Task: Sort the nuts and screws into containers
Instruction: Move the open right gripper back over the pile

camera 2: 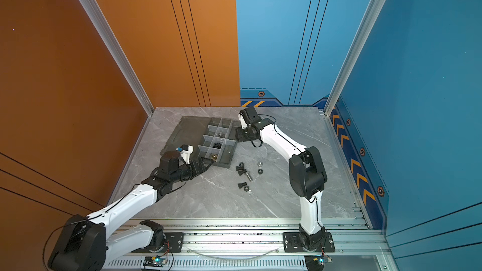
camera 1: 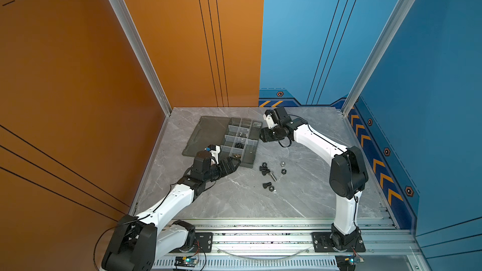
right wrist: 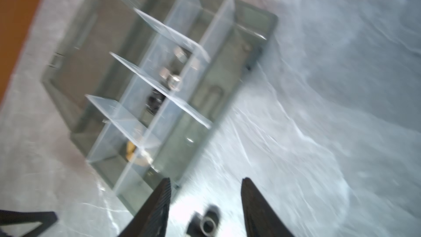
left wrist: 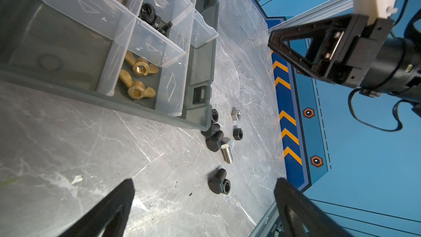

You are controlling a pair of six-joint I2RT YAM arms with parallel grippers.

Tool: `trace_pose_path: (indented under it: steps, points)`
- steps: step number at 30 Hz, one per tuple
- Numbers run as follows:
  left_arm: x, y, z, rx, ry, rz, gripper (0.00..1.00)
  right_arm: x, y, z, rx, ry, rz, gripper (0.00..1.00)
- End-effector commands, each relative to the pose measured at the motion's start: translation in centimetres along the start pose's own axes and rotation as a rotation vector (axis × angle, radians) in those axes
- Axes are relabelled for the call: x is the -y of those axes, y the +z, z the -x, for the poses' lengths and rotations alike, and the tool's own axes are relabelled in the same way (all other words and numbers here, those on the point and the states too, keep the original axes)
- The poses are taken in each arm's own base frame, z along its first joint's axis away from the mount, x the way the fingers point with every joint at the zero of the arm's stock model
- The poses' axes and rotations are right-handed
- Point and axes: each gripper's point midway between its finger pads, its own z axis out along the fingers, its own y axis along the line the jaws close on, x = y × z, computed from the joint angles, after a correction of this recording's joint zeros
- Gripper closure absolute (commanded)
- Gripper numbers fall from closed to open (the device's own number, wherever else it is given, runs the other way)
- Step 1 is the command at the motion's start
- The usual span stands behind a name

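left gripper [left wrist: 205, 180] gapes empty at the organizer tray's [left wrist: 91, 94] near corner; right gripper [right wrist: 206, 180], jaws apart, beside its long edge. screws [left wrist: 226, 153] and nuts [left wrist: 238, 134] cluster touching off that corner: you may pinch two.

This is a purpose-built robot test cell in a lab, not a lived-in room. A white-and-black left arm [camera 1: 169, 204] and right arm [camera 1: 320, 142] are bolted to an aluminium rail [camera 1: 260, 241] along the front of a grey marble-patterned tabletop [camera 1: 234, 204]. Slotted aluminium posts [camera 1: 129, 29] frame the booth. It is walled by a flat orange panel [camera 1: 65, 74] and a blue panel [camera 1: 287, 35] printed with orange chevron stripes [camera 1: 378, 166] and hexagon badges [camera 1: 279, 94], and a small circuit board [camera 1: 186, 260] with a lit LED sits at the front edge.
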Motion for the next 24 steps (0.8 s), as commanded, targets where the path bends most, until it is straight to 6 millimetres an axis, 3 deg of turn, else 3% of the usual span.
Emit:
trace_pose_path:
  steps: [1, 7, 11, 24]
  points:
    - [0.6, 0.2, 0.9, 0.020, 0.016, -0.013, 0.02, 3.7, -1.1, -4.2, -0.128, 0.050, -0.140, 0.46]
    - [0.5, 0.7, 0.7, 0.007, 0.011, -0.017, 0.02, 7.0, -1.0, -8.7, -0.235, 0.122, -0.195, 0.45]
    - [0.6, 0.8, 0.8, 0.003, 0.013, -0.019, 0.02, 7.8, -0.6, -10.7, -0.285, 0.129, -0.210, 0.45]
    - [0.5, 0.7, 0.7, 0.004, 0.010, -0.014, 0.02, 8.9, 1.2, -13.1, -0.363, 0.115, -0.230, 0.46]
